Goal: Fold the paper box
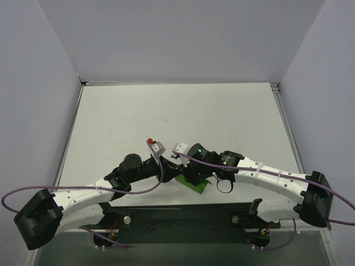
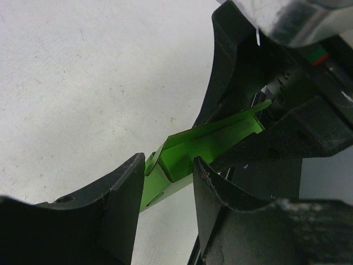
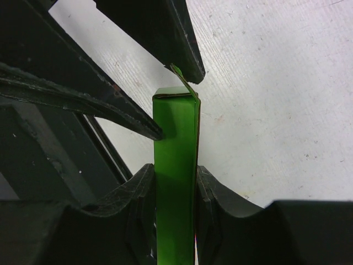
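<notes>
The paper box [image 1: 198, 185] is a bright green opened-up card carton, held off the table where the two arms meet. My right gripper [image 3: 175, 169] is shut on its two flat sides, and the box [image 3: 175, 127] sticks out past the fingers to its folded end. My left gripper [image 2: 169, 160] is open, its tips on either side of the box's [image 2: 215, 141] flap end with a gap showing. In the right wrist view the left fingers [image 3: 182, 44] stand apart around the box's tip. From above, the left gripper [image 1: 169, 166] and right gripper [image 1: 188, 174] nearly touch.
The white table [image 1: 177, 116] stretches beyond the arms, with grey walls on three sides. A black base plate [image 1: 183, 213] runs along the near edge. Purple cables [image 1: 138, 191] loop beside both arms.
</notes>
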